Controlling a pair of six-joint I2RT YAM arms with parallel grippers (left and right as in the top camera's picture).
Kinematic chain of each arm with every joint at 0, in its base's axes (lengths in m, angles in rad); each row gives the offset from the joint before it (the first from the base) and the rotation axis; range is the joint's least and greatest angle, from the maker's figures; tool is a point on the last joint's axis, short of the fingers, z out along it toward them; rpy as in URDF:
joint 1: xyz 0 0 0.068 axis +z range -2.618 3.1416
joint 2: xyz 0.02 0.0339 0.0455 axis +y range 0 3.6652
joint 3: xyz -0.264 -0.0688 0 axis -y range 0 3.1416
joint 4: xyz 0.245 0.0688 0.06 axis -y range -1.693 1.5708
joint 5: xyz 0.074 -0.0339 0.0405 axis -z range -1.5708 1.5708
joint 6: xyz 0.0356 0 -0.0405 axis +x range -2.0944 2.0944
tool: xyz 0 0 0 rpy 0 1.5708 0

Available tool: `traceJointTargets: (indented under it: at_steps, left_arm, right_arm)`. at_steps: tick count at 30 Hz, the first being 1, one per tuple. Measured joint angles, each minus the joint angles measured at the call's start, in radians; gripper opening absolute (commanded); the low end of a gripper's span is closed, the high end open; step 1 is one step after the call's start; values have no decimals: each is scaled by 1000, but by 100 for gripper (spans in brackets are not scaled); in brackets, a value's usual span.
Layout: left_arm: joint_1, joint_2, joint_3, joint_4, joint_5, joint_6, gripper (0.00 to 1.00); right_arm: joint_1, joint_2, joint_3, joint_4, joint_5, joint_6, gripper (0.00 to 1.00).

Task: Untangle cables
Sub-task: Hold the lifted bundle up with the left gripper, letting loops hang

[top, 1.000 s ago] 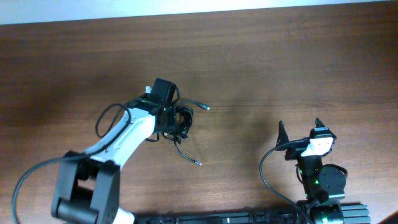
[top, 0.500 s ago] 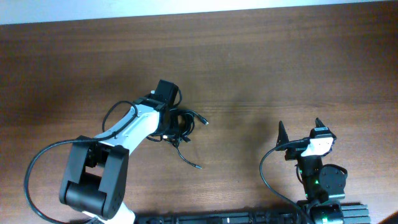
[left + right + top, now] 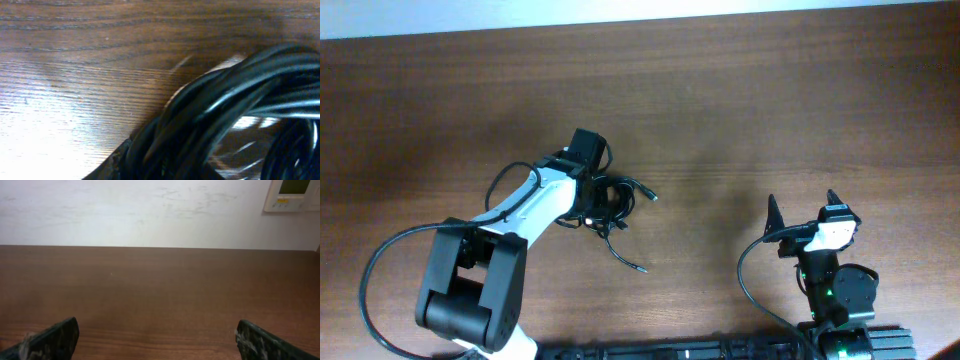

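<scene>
The cables [image 3: 613, 196] are a knotted bundle of thin black cords left of the table's middle. One plug end [image 3: 651, 196] sticks out to the right and another strand trails to a plug [image 3: 641, 268] nearer the front. My left gripper [image 3: 594, 200] is down on the bundle's left side. In the left wrist view the cables [image 3: 220, 115] fill the lower right and run between the jaws [image 3: 165, 167], which are partly open. My right gripper [image 3: 802, 203] is open and empty at the front right, far from the cables; its fingers frame bare wood in the right wrist view [image 3: 157, 342].
The wooden table [image 3: 770, 110] stretches to a white wall at the back. A wall panel [image 3: 292, 195] shows in the right wrist view. The left arm's own thick black wire [image 3: 492, 185] loops beside its white link.
The left arm has swung its elbow slightly toward the back right, and the bundle with its plug ends has shifted slightly toward the front. The right arm has not moved.
</scene>
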Motion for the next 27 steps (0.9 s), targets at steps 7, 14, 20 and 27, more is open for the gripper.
traceJointTargets:
  at_steps: [7,14,20,27]
  left_arm:
    - [-1,0,5,-9,14,26,64]
    - [-1,19,200,-205,24,53,74]
    - [-1,19,276,-264,-3,57,68]
    - [-1,19,276,-263,-77,55,49]
  right_arm:
    - [0,0,0,0,0,1,98]
    - [0,0,0,0,0,0,99]
    - [0,0,0,0,0,0,99]
    - [0,0,0,0,0,0,99]
